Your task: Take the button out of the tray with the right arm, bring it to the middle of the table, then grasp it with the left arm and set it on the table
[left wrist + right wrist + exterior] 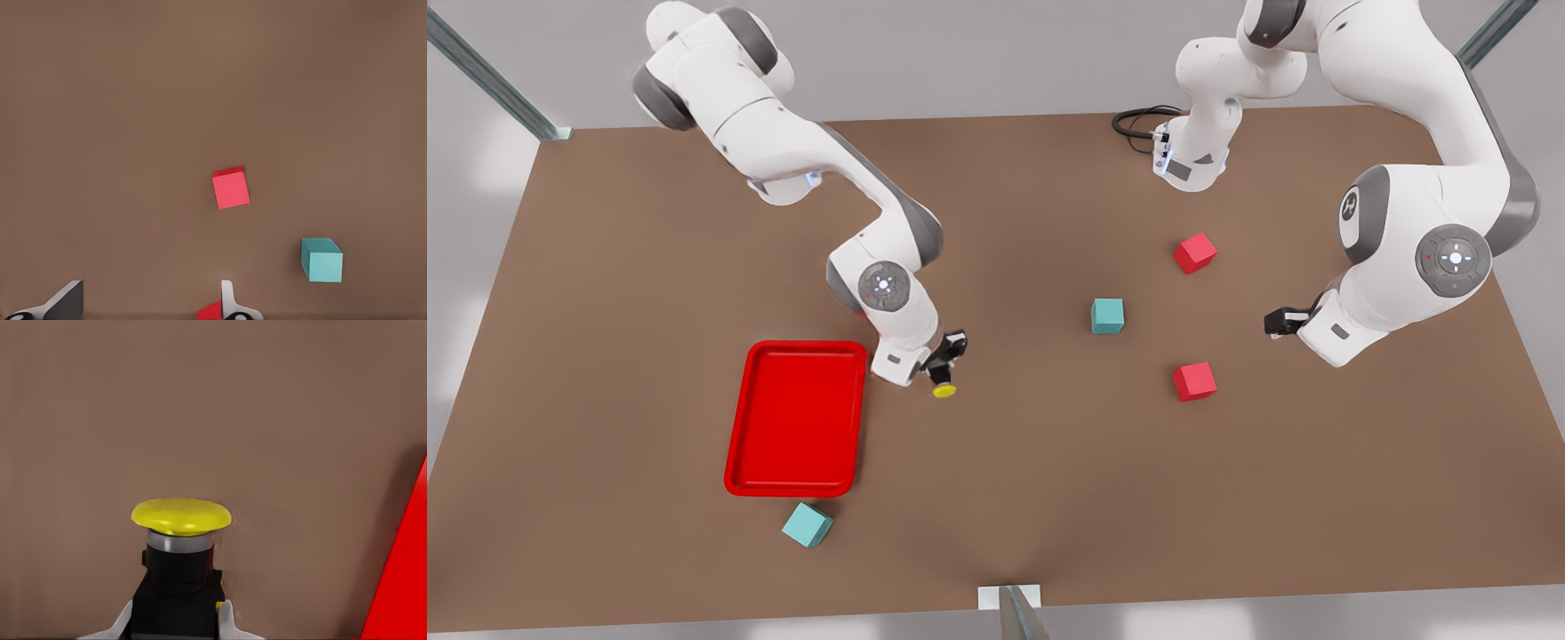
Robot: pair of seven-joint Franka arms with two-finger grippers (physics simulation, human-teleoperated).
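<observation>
Two red cubes (1195,253) (1194,381) and two teal cubes (1107,316) (807,524) lie apart; black cable (1138,122) at far edge.

Matte brown worktop (649,267), plain, no pattern anywhere. Bright red tray (796,418), one solid glossy colour, rim included. The button (944,388) wears a yellow cap over a grey collar and a black body, pinched in the right claw (947,369), itself black with pale fingertips. Two red cubes (1195,253) (1194,380), flat and unmarked. Two teal cubes (1107,316) (807,524), lighter on top, darker on the sides. Both arms white with grey joints; the left claw (1276,322) black. A black cable (1138,124) at the far edge.
</observation>
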